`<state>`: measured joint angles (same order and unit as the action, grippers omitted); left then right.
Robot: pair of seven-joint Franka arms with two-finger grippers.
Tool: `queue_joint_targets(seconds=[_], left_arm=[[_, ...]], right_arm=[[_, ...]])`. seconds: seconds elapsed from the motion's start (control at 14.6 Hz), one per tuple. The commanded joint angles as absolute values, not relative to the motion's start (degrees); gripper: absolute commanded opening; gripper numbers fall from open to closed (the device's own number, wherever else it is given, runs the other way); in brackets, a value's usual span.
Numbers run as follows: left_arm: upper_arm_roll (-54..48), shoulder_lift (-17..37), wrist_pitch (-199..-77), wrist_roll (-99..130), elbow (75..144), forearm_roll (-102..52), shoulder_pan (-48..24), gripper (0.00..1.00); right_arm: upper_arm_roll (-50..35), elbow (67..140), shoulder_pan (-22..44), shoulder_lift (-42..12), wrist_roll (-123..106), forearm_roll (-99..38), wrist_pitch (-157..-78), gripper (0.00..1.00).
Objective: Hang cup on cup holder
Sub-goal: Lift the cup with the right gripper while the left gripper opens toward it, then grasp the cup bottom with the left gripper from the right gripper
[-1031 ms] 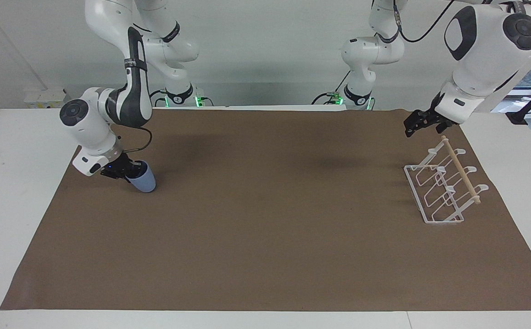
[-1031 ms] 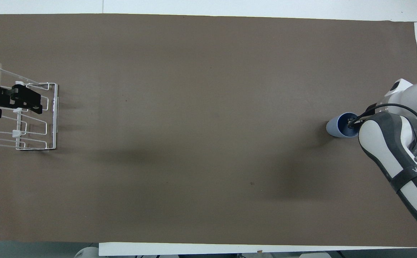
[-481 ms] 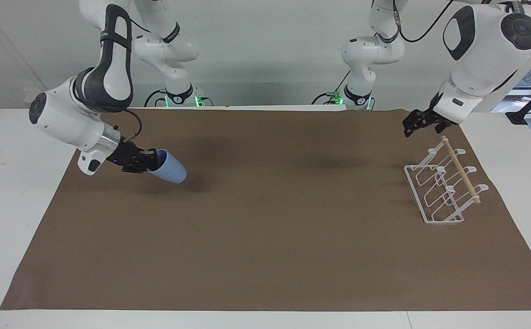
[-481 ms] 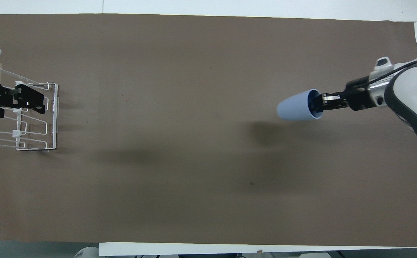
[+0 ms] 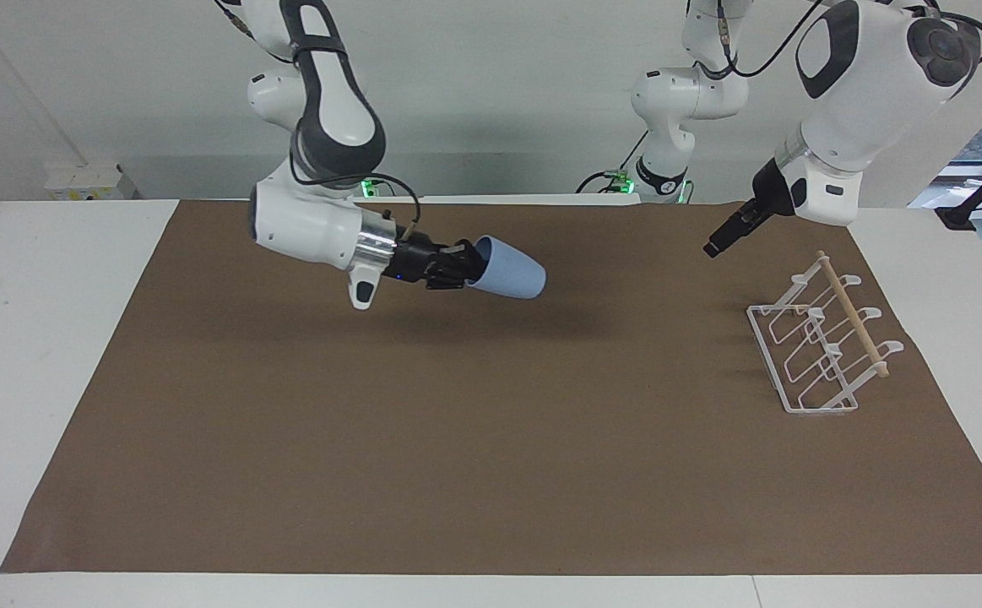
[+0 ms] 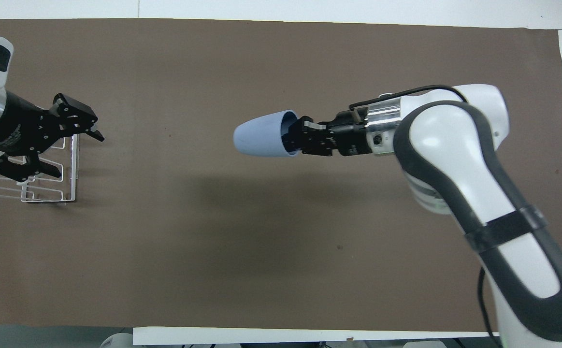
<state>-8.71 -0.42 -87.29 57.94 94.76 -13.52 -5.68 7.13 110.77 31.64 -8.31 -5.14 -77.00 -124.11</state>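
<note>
Above the middle of the brown mat (image 5: 491, 439), the right gripper (image 5: 457, 263) holds the cup (image 5: 507, 268) clear of the table, its fingers clamped on the cup's rim with one finger reaching inside the open mouth. In the facing view the light blue tumbler lies almost on its side at about 3 o'clock from the gripper, mouth toward the gripper and tapered base pointing toward the left arm's end of the table. The cup's shadow falls on the mat beneath it. The right arm comes in from the top of that view, its white wrist just at 9 o'clock from the gripper.

Farther along, the left gripper (image 5: 717, 245) hangs in the air at roughly 10 o'clock from the cup holder (image 5: 820, 346), apart from it. In the overhead view the left gripper (image 6: 51, 140) shows its black fingers spread apart, holding nothing, over the edge of the rack nearest the mat's middle.

The white wire cup holder (image 6: 44, 179) stands on the mat at the left arm's end of the table, its wooden dowel (image 5: 852, 312) running along the top of the slanted prongs. No cup hangs on it. In the facing view the rack sits well apart from the cup (image 6: 264, 140), at about 4 o'clock from it.
</note>
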Motion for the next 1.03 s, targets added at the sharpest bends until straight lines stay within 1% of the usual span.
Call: queue_joint_targets(seconds=[0.0, 0.14, 0.27, 0.41, 0.48, 0.69, 0.96], left_arm=[[-10.6, -0.2, -90.5, 76.7, 93.1, -17.8, -5.9, 1.0], [-11.2, 1.0, -90.7, 85.3, 90.7, -20.0, -5.9, 1.0], [-11.4, 1.1, -95.0, 92.8, 91.3, -20.7, -7.0, 1.0], [-12.0, -0.3, -97.5, 93.7, 95.5, -21.8, -7.9, 1.0], [-12.5, -1.7, -97.6, 93.8, 97.5, -23.5, -8.0, 1.0], [-15.3, -2.5, -102.6, 94.0, 102.9, -23.8, -8.0, 1.0], [-17.2, -2.5, -103.8, 94.0, 105.6, -23.8, -8.3, 1.0]], right_arm=[[7.6, 109.6, 39.2, -9.7, -0.6, -83.0, -132.9, 0.0], [7.5, 109.0, 41.4, -9.7, 2.3, -86.4, -133.9, 0.0], [7.5, 109.0, 43.1, -9.7, 4.2, -86.6, -133.9, 0.0], [6.2, 108.8, 43.2, -9.7, 5.4, -86.7, -134.2, 0.01], [5.2, 108.7, 43.2, -9.7, 6.1, -86.7, -136.0, 0.01], [4.0, 108.5, 43.1, -9.8, 7.0, -86.7, -138.6, 0.01], [4.0, 108.5, 42.9, -9.8, 7.1, -86.7, -138.5, 0.01]])
